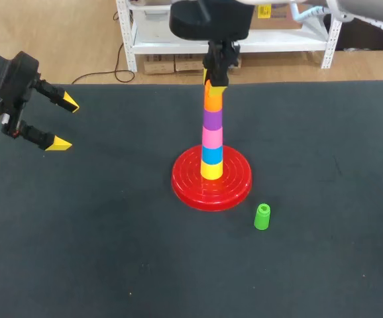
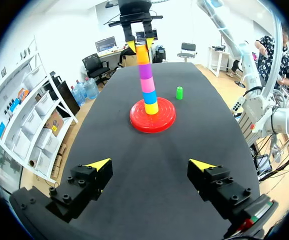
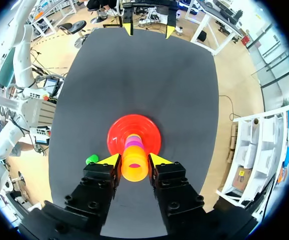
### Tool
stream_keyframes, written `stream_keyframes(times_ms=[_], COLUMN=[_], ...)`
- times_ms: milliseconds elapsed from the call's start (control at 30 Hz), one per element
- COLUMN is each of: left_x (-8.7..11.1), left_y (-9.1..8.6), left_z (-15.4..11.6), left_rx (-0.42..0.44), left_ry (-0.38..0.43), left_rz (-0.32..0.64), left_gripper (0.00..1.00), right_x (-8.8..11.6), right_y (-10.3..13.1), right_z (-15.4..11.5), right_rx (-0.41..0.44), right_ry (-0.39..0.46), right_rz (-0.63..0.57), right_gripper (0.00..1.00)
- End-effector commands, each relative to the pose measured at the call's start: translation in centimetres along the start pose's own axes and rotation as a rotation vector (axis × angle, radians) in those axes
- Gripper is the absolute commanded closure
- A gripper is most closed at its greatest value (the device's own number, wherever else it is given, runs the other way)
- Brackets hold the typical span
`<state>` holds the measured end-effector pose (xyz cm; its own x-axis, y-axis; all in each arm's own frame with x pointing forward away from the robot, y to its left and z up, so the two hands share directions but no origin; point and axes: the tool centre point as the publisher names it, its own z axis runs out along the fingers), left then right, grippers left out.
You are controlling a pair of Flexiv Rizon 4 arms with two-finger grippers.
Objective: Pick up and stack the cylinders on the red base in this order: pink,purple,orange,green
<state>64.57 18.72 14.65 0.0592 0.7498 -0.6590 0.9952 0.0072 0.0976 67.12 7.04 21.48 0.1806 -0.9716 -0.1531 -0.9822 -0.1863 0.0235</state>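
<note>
Green cylinder [image 1: 262, 216] standing upright on bench [image 1: 112, 252] at 4 o'clock of red base [image 1: 186, 187], likely light, rigid, slick; gripping mid-wall advised. Right end effector [image 3: 134, 159] pinching orange cylinder [image 1: 212, 101] atop stack [image 1: 212, 138]. Left end effector [image 1: 66, 124] hanging spread at bench's 9 o'clock edge.

Looks past the spread left gripper [image 2: 150, 165] to red base [image 2: 137, 120] carrying a stack [image 2: 148, 90] of yellow, blue, pink, purple; shows right gripper [image 2: 141, 45] clamping orange cylinder [image 2: 143, 56] on top, green cylinder [image 2: 179, 92] near base.

Pretty clearly a robotics lab: left claw [image 1: 67, 124] and right claw [image 3: 134, 161] on robot arms [image 1: 9, 73] over a black-covered counter [image 1: 112, 252].
</note>
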Motion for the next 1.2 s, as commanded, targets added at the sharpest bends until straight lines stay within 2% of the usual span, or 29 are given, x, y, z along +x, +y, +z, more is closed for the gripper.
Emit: stream_keyframes(times_ms=[33, 67, 100, 500, 633, 767, 867, 1000, 1133, 1200], left_x=[0.1, 0.1, 0.1, 0.1, 0.1, 0.1, 0.1, 0.1, 0.1, 0.1], left_y=[-0.1, -0.1, -0.1, -0.1, -0.1, -0.1, -0.1, -0.1, -0.1, -0.1], left_z=[0.0, 0.0, 0.0, 0.0, 0.0, 0.0, 0.0, 0.0, 0.0, 0.0], left_rx=[-0.002, -0.002, -0.002, -0.002, -0.002, -0.002, -0.002, -0.002, -0.002, -0.002], left_ry=[-0.001, -0.001, -0.001, -0.001, -0.001, -0.001, -0.001, -0.001, -0.001, -0.001], left_rz=[0.001, 0.001, 0.001, 0.001, 0.001, 0.001, 0.001, 0.001, 0.001, 0.001], left_gripper=[0.0, 0.0, 0.0, 0.0, 0.0, 0.0, 0.0, 0.0, 0.0, 0.0], right_x=[0.2, 0.1, 0.1, 0.3, 1.5, 2.8, 3.7, 4.5, 5.1, 5.8], right_y=[0.3, 0.4, 0.5, 1.3, 1.7, 3.2, 4.9, 7.4, 9.7, 10.6], right_z=[0.4, 0.2, 0.0, -3.1, -4.6, -4.9, -3.8, -1.3, 2.9, 5.0], right_rx=[0.035, 0.043, 0.051, 0.124, 0.189, 0.223, 0.246, 0.232, 0.233, 0.196], right_ry=[-0.013, -0.022, -0.028, -0.089, -0.113, -0.146, -0.119, -0.111, -0.081, -0.047], right_rz=[-0.001, 0.0, 0.001, 0.003, 0.024, 0.032, 0.044, 0.063, 0.069, 0.088], right_gripper=[0.87, 0.03, 0.0, 0.0, 0.0, 0.0, 0.0, 0.0, 0.0, 0.0])
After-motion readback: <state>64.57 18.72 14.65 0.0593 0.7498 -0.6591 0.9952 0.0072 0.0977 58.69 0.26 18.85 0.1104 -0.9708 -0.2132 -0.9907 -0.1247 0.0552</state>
